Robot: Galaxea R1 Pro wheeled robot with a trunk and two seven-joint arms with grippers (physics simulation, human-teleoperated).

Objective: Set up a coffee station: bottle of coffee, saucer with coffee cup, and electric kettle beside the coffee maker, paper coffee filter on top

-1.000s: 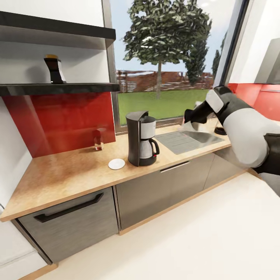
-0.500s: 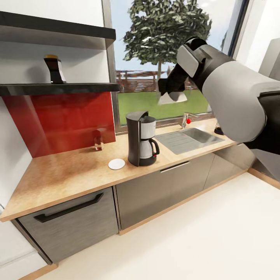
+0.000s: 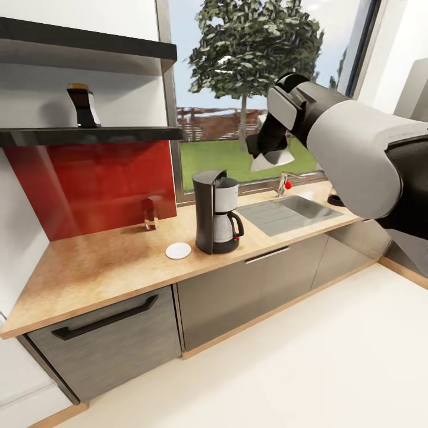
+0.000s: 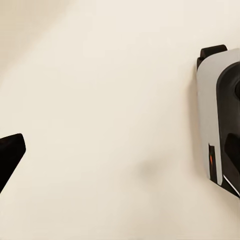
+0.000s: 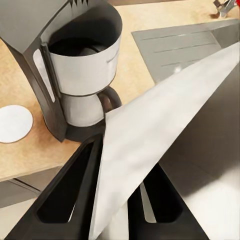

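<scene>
White paper shows between the right gripper (image 3: 268, 153)'s fingers (image 5: 75, 192): they are closed on the paper coffee filter (image 3: 272, 158), which hangs in the air above and to the right of the coffee maker (image 3: 215, 211). A second ago that arm was low by the sink; half a second ago it had swung up in front of the window, and now it has dipped slightly. In my judgement the filter is on its way to the top of the machine and has yet to be brought over it. The table (image 3: 107, 267), the saucer (image 3: 178, 250) just beside the coffee maker, and the bottle of coffee (image 3: 83, 106) on the kitchen shelf (image 3: 89, 136) have not moved. The left gripper's fingers (image 4: 10, 157) are barely in view over pale floor; I cannot tell their state.
</scene>
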